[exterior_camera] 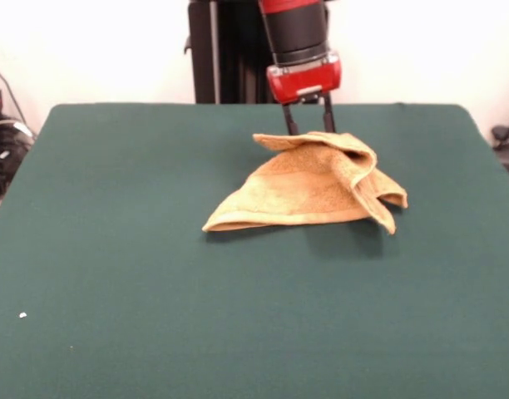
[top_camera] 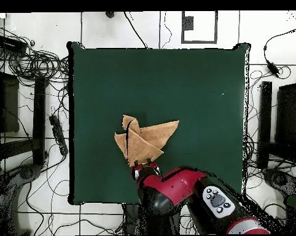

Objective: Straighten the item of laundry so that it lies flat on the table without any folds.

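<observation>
Spread apart, the jaws of the gripper [exterior_camera: 308, 126] stand just behind the towel [exterior_camera: 316, 189], their tips hidden by its raised far fold. From its left corner the crumpled towel rises rightward near the middle of the table [exterior_camera: 113, 249]. No readable writing shows.

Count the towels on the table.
1. The towel lies crumpled and folded on the green table, just in front of the gripper; nothing suggests another beneath it.
</observation>
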